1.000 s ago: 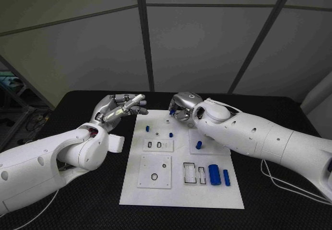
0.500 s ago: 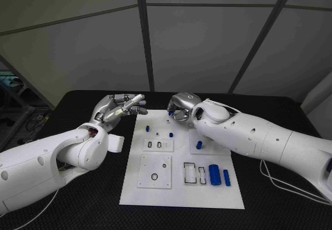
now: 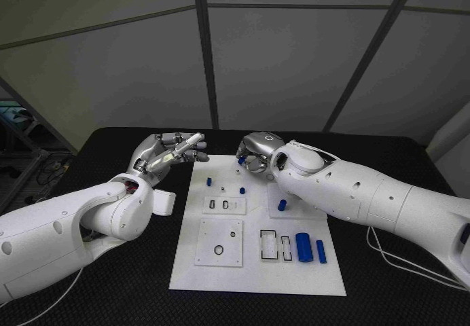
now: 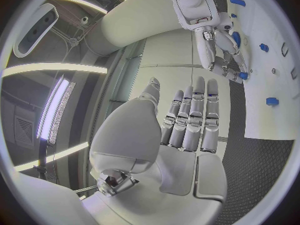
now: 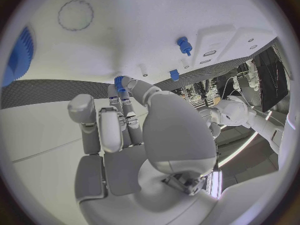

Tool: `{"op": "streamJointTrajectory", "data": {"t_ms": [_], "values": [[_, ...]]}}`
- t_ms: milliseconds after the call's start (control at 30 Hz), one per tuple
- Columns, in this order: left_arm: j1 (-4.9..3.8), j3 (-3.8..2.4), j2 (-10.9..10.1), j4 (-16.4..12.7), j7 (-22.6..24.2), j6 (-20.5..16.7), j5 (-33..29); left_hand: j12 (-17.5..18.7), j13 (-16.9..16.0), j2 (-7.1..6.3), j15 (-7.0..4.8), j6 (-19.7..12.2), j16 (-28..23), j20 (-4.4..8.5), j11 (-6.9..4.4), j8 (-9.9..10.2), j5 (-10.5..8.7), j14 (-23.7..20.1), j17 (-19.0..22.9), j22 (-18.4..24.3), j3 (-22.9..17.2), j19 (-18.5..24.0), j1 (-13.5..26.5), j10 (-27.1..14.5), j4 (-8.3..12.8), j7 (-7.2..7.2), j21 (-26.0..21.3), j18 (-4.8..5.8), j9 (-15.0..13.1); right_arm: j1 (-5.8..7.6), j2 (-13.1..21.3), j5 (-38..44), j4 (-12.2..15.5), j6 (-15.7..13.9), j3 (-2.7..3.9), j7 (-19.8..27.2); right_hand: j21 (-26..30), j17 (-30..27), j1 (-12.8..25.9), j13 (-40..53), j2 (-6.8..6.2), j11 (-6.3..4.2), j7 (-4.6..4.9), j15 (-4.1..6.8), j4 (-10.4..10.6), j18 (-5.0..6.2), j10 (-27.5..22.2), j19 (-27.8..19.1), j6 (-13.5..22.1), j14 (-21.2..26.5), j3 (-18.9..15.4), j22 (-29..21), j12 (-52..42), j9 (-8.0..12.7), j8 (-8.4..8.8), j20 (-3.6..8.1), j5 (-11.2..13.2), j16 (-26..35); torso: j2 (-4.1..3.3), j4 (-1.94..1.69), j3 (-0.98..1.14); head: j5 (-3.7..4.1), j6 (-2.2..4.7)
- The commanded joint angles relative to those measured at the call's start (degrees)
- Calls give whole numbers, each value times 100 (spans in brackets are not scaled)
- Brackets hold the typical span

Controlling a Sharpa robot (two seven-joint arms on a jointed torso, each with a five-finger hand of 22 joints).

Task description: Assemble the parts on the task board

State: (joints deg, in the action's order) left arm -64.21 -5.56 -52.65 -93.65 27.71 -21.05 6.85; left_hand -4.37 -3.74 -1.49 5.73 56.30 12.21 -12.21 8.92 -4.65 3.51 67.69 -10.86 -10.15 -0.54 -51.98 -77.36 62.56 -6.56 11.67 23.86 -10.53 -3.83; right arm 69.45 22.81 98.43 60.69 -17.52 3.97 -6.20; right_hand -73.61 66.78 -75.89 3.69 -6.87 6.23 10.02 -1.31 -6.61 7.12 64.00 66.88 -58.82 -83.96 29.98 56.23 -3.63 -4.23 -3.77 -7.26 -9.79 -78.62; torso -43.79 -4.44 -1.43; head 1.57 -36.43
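Head view — white task board (image 3: 257, 272) at the middle of the black table (image 3: 392, 299). Right hand (image 3: 257, 153) at the board's far edge, fingers curled onto a small blue part (image 5: 120, 83) pinched at the fingertips (the right wrist view shows it plainly). Left hand (image 3: 168, 152) raised just off the board's far left corner, fingers straight and apart, holding nothing. Two blue cylinders (image 3: 310, 248) lie side by side near the board's right edge; a blue peg (image 3: 208, 182) stands farther up.
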Motion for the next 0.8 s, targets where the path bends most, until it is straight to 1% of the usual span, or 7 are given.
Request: {"op": "streamJointTrajectory", "data": {"t_ms": [33,133,300,500,567,700,800], "values": [[-12,-7,5,-3,21,66,37,39,5,34,-3,5,-30,9,-7,39,-33,-52,-5,5,-12,42,16,-47,38,30,-30,16,6,7,-12,-2,-20,120,-1,-5,212,-318,7,-12,-120,97,64,-80,29,68,-425,-251,373,-82,-18,-365,0,51,29,-67,89,185,2,7,1,-1,0],[-13,-7,7,3,20,66,37,40,5,35,-3,4,-31,8,-7,40,-33,-52,-6,6,-12,43,16,-48,39,30,-30,16,6,8,-6,-2,-23,69,-1,-22,452,-570,-36,-11,-153,148,94,-116,28,138,-859,-495,634,-22,-153,-746,-12,49,25,-111,156,337,-1,4,3,0,2],[-14,-7,3,17,20,70,37,40,5,35,-3,4,-31,8,-7,40,-33,-52,-6,6,-12,43,16,-48,39,30,-30,16,6,7,92,-2,121,-114,-1,-29,499,-623,-88,6,-129,150,95,-120,38,146,-906,-494,616,-19,-244,-799,-88,27,-4,-122,157,371,0,10,10,-3,7],[-15,-7,-22,44,24,80,37,40,5,36,-2,4,-32,8,-6,41,-33,-53,-6,6,-12,44,17,-49,39,30,-30,16,6,5,576,-130,731,-459,3,-17,362,-457,-80,31,-83,93,66,-79,92,96,-538,-263,356,-84,-247,-562,-358,-16,-77,-91,33,271,12,42,22,-3,30],[-15,-7,-34,59,24,86,37,42,6,38,-2,2,-33,7,-6,43,-33,-53,-7,7,-11,45,17,-52,41,30,-31,15,6,8,832,-266,1009,-537,7,-37,311,-369,-27,26,-99,62,43,-55,137,78,-377,-189,267,-114,-236,-476,-443,-24,-91,-74,28,213,24,70,28,-13,41],[-15,-6,-43,106,18,104,37,42,5,39,-2,3,-34,7,-6,44,-33,-53,-8,7,-11,46,17,-52,42,29,-31,15,6,13,1377,-685,1531,-500,178,-148,204,-161,269,99,-214,-48,5,14,359,36,202,-30,53,-172,-399,-275,-703,-53,-158,-28,-54,78,40,119,43,-25,76],[-14,-5,-39,142,10,112,37,42,5,40,-2,4,-34,7,-6,44,-33,-53,-8,7,-12,46,17,-52,42,28,-31,15,6,15,1711,-987,1800,-359,242,-265,140,-35,386,221,-326,-164,-74,102,459,13,665,70,29,-201,-570,-153,-940,-50,-161,36,-91,0,51,148,59,-16,93]]}}
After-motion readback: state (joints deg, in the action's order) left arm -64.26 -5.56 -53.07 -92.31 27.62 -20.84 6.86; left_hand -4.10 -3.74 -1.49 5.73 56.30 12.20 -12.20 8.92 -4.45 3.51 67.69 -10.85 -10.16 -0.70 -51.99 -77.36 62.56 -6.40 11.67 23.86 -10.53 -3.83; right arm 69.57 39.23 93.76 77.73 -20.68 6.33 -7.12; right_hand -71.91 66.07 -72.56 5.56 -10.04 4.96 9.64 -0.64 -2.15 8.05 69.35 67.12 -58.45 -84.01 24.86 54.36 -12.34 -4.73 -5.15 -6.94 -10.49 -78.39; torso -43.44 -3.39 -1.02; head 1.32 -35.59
